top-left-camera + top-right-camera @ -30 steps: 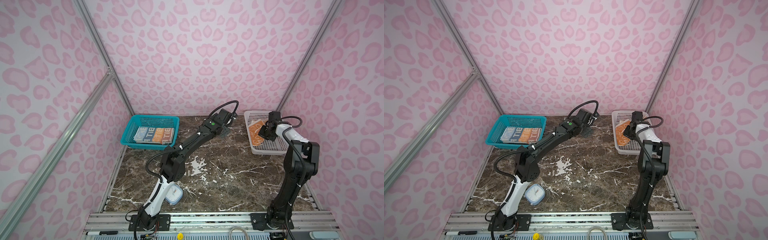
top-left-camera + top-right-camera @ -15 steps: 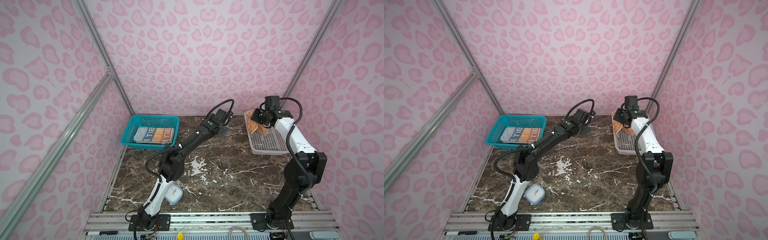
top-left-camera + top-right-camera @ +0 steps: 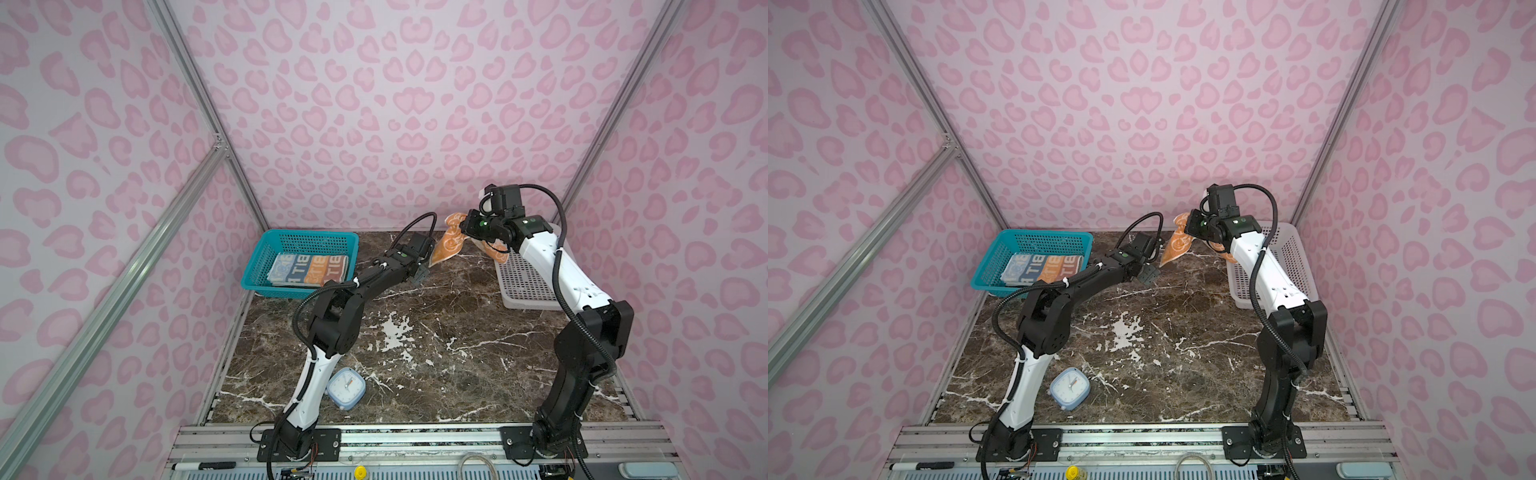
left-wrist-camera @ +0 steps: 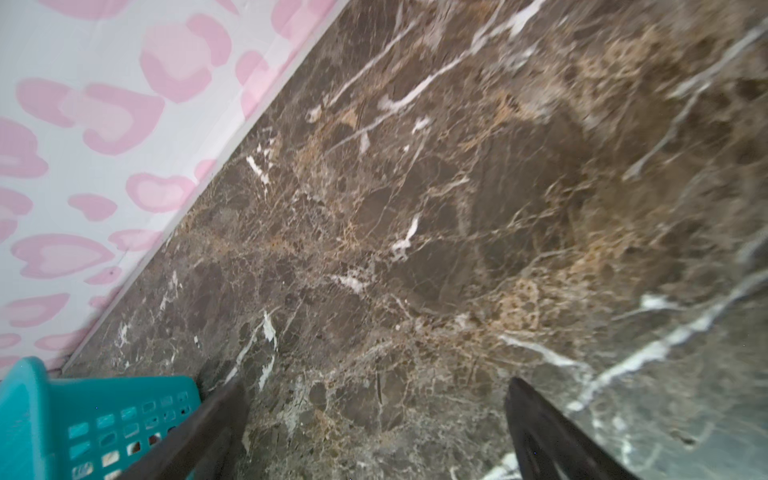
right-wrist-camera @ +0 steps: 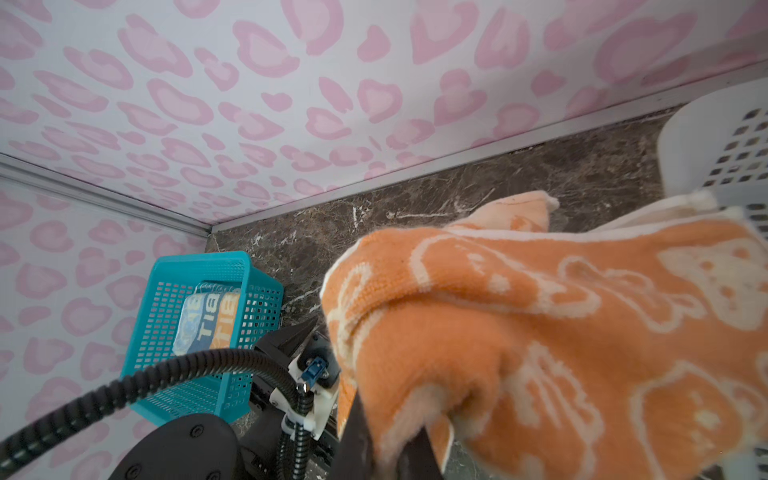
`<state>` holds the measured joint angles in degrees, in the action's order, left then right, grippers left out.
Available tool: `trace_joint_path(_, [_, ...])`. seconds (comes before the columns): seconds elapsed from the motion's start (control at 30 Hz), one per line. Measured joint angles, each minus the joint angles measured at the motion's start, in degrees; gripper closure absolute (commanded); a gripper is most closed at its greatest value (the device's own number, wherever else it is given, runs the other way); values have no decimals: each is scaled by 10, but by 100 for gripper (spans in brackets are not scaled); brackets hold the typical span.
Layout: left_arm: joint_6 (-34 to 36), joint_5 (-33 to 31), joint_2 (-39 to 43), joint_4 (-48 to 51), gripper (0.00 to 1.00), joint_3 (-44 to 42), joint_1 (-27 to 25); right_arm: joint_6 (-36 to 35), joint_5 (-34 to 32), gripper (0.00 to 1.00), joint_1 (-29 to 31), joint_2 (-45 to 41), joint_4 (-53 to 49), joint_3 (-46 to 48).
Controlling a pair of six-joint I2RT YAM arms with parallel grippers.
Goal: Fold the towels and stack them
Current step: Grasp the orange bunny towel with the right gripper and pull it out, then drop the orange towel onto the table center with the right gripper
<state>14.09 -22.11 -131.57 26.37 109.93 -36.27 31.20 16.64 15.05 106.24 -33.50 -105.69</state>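
My right gripper (image 3: 466, 226) (image 3: 1188, 224) (image 5: 390, 449) is shut on the orange-and-cream towel (image 3: 451, 245) (image 3: 1177, 245) (image 5: 540, 332). It holds the towel up in the air at the back of the table, and the cloth hangs down and trails toward the white basket (image 3: 528, 282) (image 3: 1291, 257) (image 5: 715, 145). A folded striped towel (image 3: 309, 270) (image 3: 1044, 268) (image 5: 212, 320) lies in the teal basket (image 3: 307, 237) (image 3: 1042, 236) (image 4: 83, 415) (image 5: 199, 266). My left gripper (image 3: 422, 274) (image 3: 1148, 274) (image 4: 374, 386) is open and empty over the marble. It sits just below and left of the hanging towel.
A small blue alarm clock (image 3: 346, 388) (image 3: 1070, 388) lies on the marble table (image 3: 436, 353) near the front, beside the left arm's base. Pink-patterned walls close in the back and both sides. The teal basket stands back left and the white basket back right.
The right gripper has lifted the orange-and-cream towel out of the white basket and carried it left toward the table's middle. The left arm has shifted only slightly.
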Motion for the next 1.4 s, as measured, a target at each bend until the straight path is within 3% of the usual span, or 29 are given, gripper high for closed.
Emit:
trace_joint_path(0.17, [-6,-4,0,-12,2,-39,17,30,16,100,20,26,37,56])
trace_joint_path(0.37, [-16,-7,0,-17,2,-55,19,57,37,88,58,71,62,86])
trace_joint_path(0.53, [-20,-9,0,-23,2,-59,26,63,55,68,91,100,69,83])
trace_joint_path(0.7, [-21,-12,0,-26,2,-66,36,68,52,35,79,92,66,91])
trace_joint_path(0.83, [-25,-13,0,-27,2,-67,41,66,45,24,52,76,68,106])
trace_joint_path(0.97, [-31,-17,0,-24,2,-64,44,67,46,24,38,68,73,150])
trace_joint_path(1.17, [-36,-66,0,-19,2,-41,49,67,59,30,86,54,114,240])
trace_joint_path(1.23, [-42,-77,0,-11,2,-31,52,71,63,37,99,60,123,258])
trace_joint_path(1.4, [-72,-64,9,7,2,-32,59,76,54,64,102,112,130,236])
